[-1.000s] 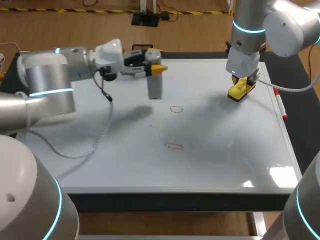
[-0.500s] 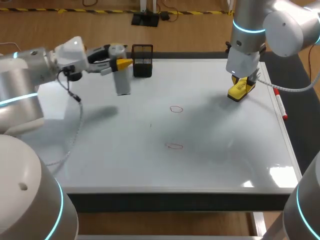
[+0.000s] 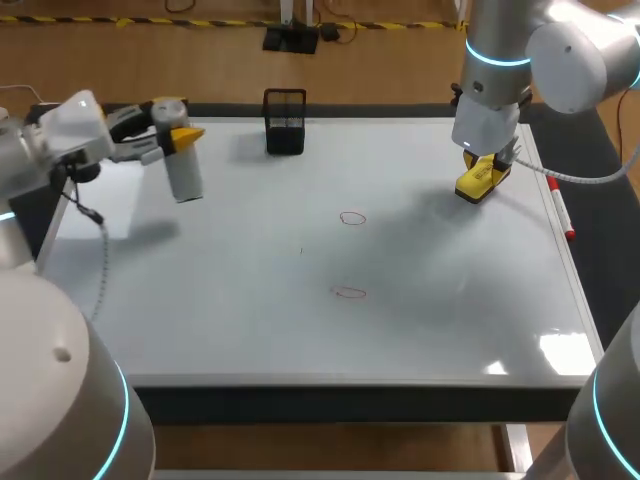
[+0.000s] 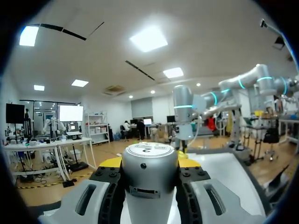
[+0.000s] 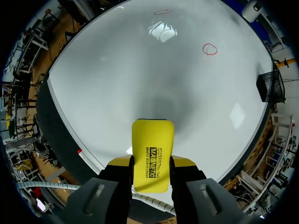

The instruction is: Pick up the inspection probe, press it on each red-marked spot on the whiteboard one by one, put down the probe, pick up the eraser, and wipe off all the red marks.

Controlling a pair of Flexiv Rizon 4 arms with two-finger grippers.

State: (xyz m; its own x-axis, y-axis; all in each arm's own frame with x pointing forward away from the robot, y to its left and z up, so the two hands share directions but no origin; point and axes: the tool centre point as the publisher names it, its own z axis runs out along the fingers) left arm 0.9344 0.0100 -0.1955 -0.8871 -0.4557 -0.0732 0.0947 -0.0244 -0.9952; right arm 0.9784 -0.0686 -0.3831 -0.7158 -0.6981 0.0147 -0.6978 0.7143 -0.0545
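The left gripper (image 3: 176, 134) is pinching the inspection probe (image 4: 149, 186), a silver cylinder clamped near its top between both fingers, so the body hangs upright with its lower end facing the whiteboard (image 3: 250, 300). That grip suits pressing straight down on a spot. The probe is not over either mark, though. It is held at the board's far-left side, well apart from both, and its shadow on the surface suggests it is lifted clear. My reading is that the arm sits out there to keep the middle of the board free and to set the probe down at the side. The right gripper (image 5: 152, 163) is closed on the yellow eraser (image 3: 478, 183), with 1 finger on each long side and the pad sticking out ahead of the tips, so a flat face can meet the board. It sits low at the board's far-right part, near the red marker (image 3: 563, 213) on the rim, and I cannot tell whether it touches the surface. The 2 red marks, the farther loop (image 3: 352, 218) and the nearer loop (image 3: 349, 292), lie unwiped near the middle, between the 2 arms. The black mesh holder (image 3: 284, 122) stands at the far edge, apart from both grippers.
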